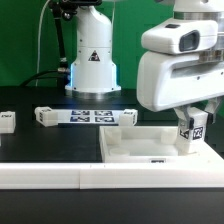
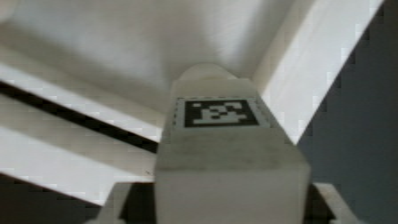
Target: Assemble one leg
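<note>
My gripper (image 1: 194, 118) is shut on the leg (image 1: 191, 131), a small white post with a black-and-white tag, and holds it upright at the right corner of the large flat white piece (image 1: 150, 153). I cannot tell whether the leg's lower end touches that piece. In the wrist view the leg (image 2: 222, 150) fills the middle, tag facing the camera, with my gripper (image 2: 228, 208) closed on its sides. The large flat white piece (image 2: 107, 60) lies behind it.
A long white bar with several tags (image 1: 85, 116) lies behind the flat piece, toward the exterior view's left. A small white part (image 1: 7, 121) sits at the far left. The arm's white base (image 1: 92, 60) stands at the back.
</note>
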